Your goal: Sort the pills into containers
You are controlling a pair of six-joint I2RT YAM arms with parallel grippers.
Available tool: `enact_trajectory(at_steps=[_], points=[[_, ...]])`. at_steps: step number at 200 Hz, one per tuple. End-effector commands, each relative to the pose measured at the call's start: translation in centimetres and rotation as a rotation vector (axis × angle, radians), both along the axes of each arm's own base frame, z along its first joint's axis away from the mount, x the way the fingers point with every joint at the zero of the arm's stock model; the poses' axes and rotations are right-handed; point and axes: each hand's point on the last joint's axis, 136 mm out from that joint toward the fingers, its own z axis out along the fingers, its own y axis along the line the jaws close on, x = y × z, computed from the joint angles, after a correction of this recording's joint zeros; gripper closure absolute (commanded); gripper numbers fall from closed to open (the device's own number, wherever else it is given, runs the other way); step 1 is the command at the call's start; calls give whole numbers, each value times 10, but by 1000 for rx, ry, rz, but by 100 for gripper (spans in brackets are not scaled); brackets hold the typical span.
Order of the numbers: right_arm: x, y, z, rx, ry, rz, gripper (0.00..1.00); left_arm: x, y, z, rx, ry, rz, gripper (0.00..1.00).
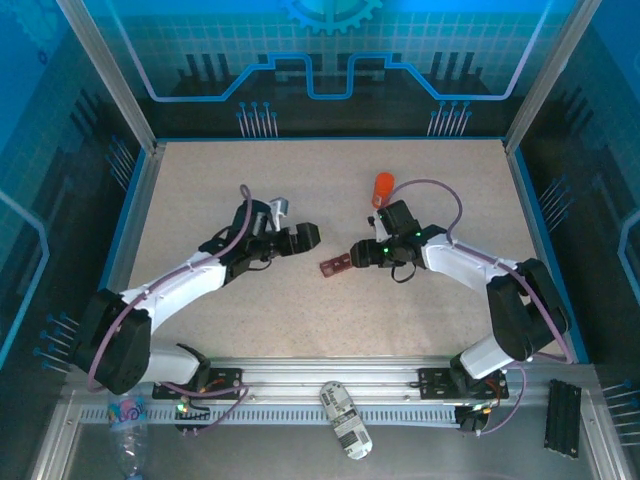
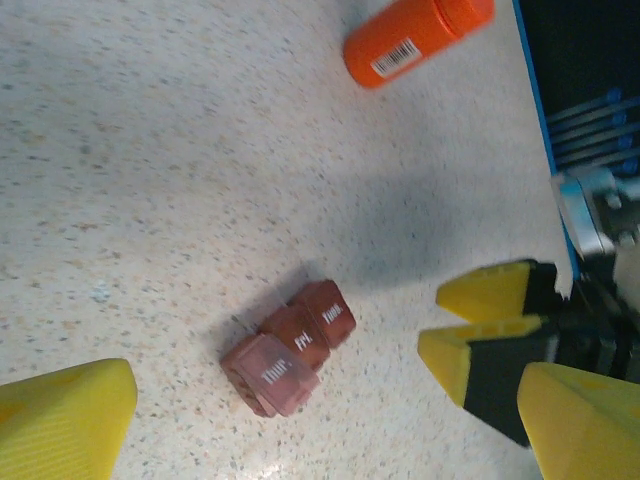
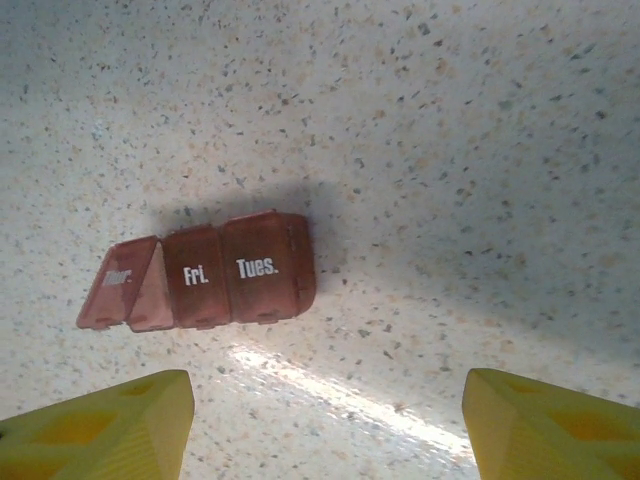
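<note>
The containers (image 1: 335, 265) are a short dark red-brown strip of three small compartments lying on the speckled table between the two grippers. In the left wrist view the containers (image 2: 290, 345) read Thur., Fri. and Tues., and the Thur. lid is tipped up. No pills are in view. An orange bottle (image 1: 383, 186) lies behind them, also seen as the orange bottle (image 2: 415, 40). My left gripper (image 1: 303, 236) is open just left of the strip. My right gripper (image 1: 354, 256) is open just right of it; the containers (image 3: 210, 272) lie ahead of its empty fingers (image 3: 100, 425).
A blue raised edge (image 1: 525, 200) borders the table. On the front rail lie a white labelled bottle (image 1: 345, 420), a clear plastic bottle (image 1: 128, 420) and a black block (image 1: 563, 415). The right gripper's yellow fingers (image 2: 485, 290) stand close to the strip.
</note>
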Motion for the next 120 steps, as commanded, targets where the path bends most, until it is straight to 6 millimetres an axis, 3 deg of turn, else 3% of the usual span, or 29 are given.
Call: enact_trajectory(at_steps=[1, 47, 120], points=[[9, 9, -3, 73, 26, -46, 28, -5, -2, 0, 160, -75, -63, 1], [20, 13, -13, 62, 35, -70, 28, -6, 8, -17, 313, -43, -47, 1], [21, 19, -19, -62, 4, -36, 28, -22, -21, -50, 561, -119, -288, 1]])
